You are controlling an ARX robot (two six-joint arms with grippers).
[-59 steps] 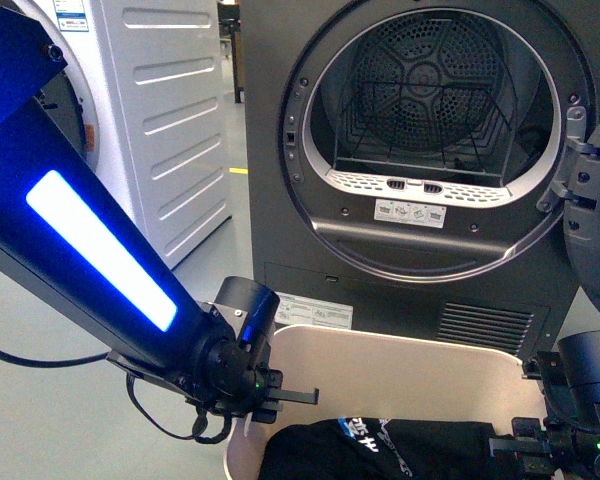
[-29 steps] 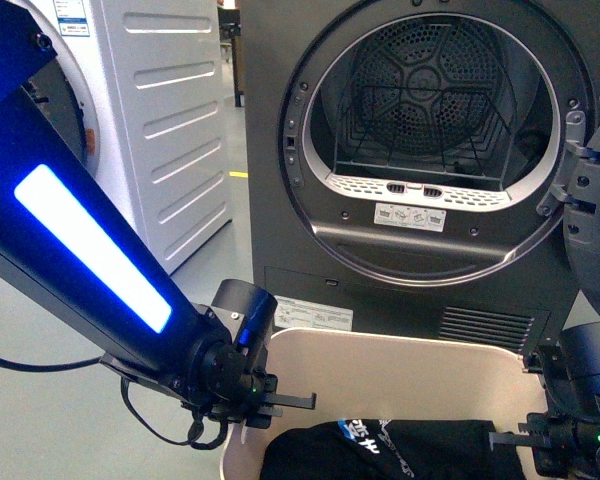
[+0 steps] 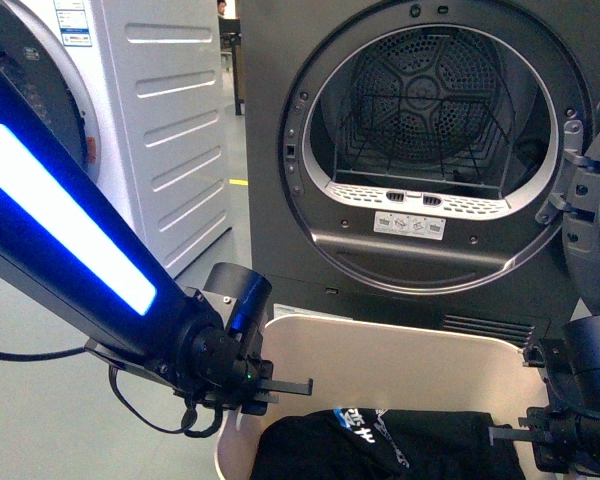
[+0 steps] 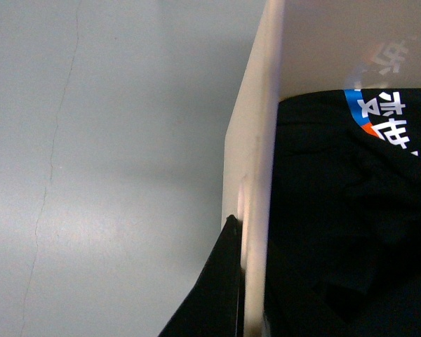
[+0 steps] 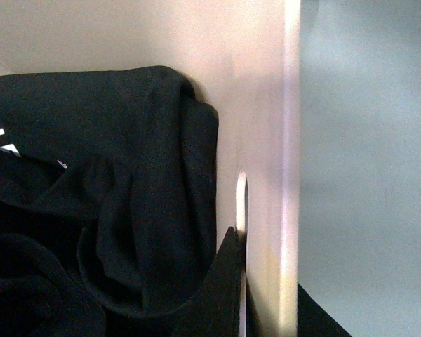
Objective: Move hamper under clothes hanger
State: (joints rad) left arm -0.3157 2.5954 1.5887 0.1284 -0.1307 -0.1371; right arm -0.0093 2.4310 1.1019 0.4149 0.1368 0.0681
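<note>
The hamper (image 3: 380,345) is a beige tub low in the front view, right in front of the dryer, with a black printed garment (image 3: 390,445) inside. My left gripper (image 3: 258,385) is shut on its left rim. My right gripper (image 3: 532,436) is shut on its right rim. In the left wrist view the gripper (image 4: 247,281) pinches the beige wall (image 4: 256,161), one dark finger (image 4: 214,288) outside it. In the right wrist view the gripper (image 5: 263,281) clamps the wall (image 5: 266,126) by the handle cut-out (image 5: 241,200), one finger (image 5: 221,288) inside against the garment (image 5: 112,196). The clothes hanger is out of view.
A dark grey dryer (image 3: 280,60) stands directly behind the hamper with its round drum (image 3: 425,110) open and its door (image 3: 592,220) swung to the right. A white washing machine (image 3: 170,120) stands to the left. Grey floor (image 3: 40,420) lies at the left.
The dryer sits slightly lower in the front view and the hamper's left edge has shifted a little left. My left arm's lit segment has swung left. Both grippers still hold the rim.
</note>
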